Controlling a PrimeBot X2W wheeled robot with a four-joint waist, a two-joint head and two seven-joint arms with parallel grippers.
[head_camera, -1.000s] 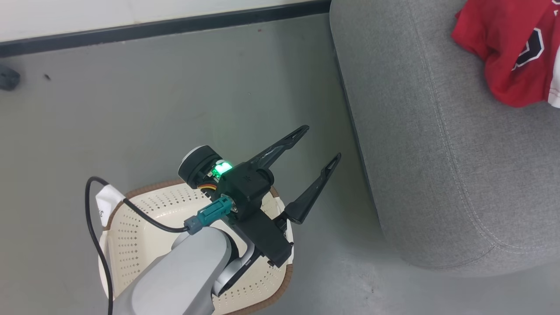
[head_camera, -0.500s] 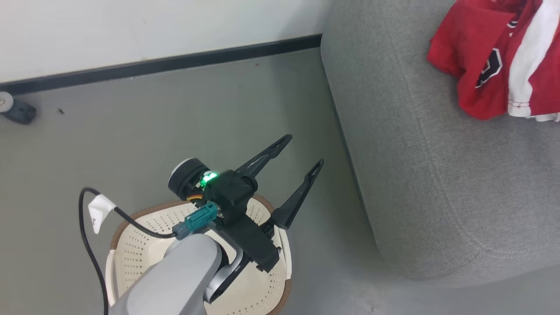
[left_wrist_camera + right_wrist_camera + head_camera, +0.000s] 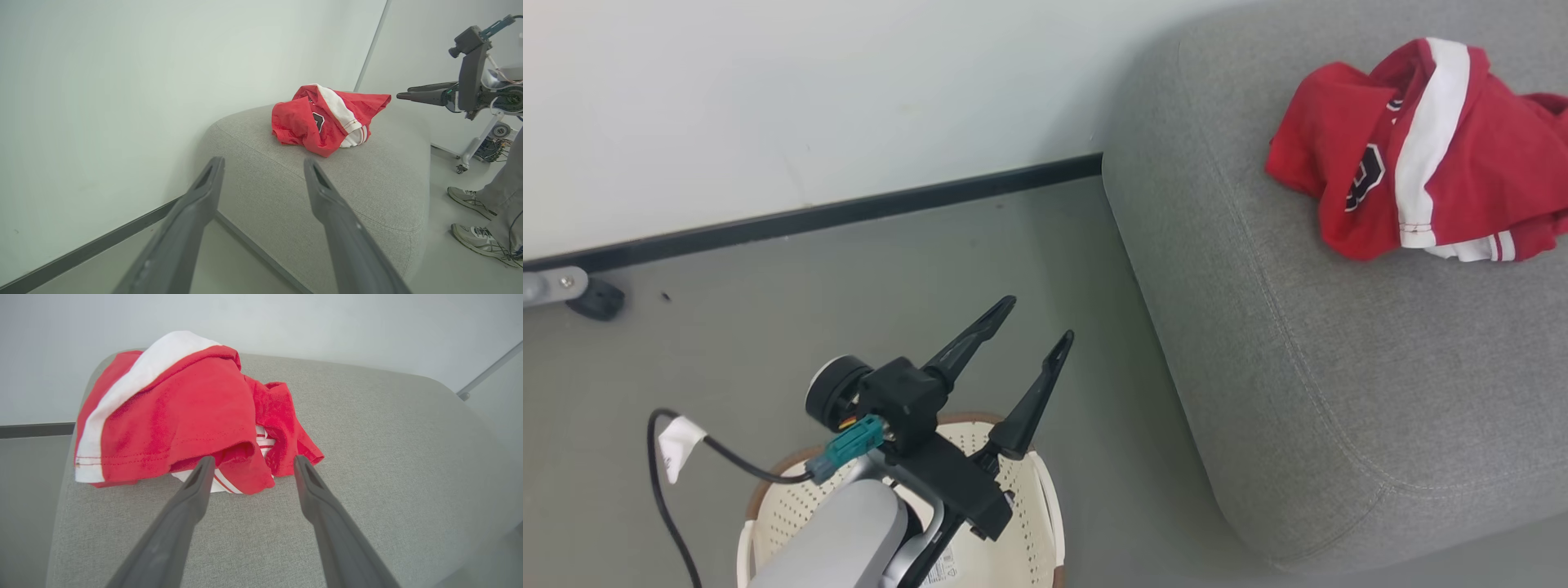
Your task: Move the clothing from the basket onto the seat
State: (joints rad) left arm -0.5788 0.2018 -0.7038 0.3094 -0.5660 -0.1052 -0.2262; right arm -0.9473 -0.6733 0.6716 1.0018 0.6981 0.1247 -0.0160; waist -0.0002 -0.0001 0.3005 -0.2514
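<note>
Clothing [image 3: 1462,163] is on the seat [image 3: 1323,367], folks, and we have a clear look at it: a rumpled red heap with a broad white band across the top and a black emblem showing on its side, lying on the grey cushion toward the end nearest the wall [image 3: 809,98].

Over to the left jaws. We see them spread wide and holding nothing, their two dark fingers [image 3: 1037,392] hanging above the far rim of the basket [image 3: 1033,523] and slanting toward the seat. The basket stands on the floor [image 3: 768,286] just off the seat's rounded corner, its perforated cream side and brown rim (partly under the pale forearm) facing us.

Now the right jaws, and these are parted too, gripping nothing. From the wrist, its fingers [image 3: 314,498] frame the near hem of the clothing, with striped trim peeking out under the red fold. From the left wrist we catch those same fingers [image 3: 425,96] level with the heap and close by its side; we cannot tell whether a tip brushes the cloth.

Beside the seat, a person's shoes [image 3: 476,241] are planted on the floor.
</note>
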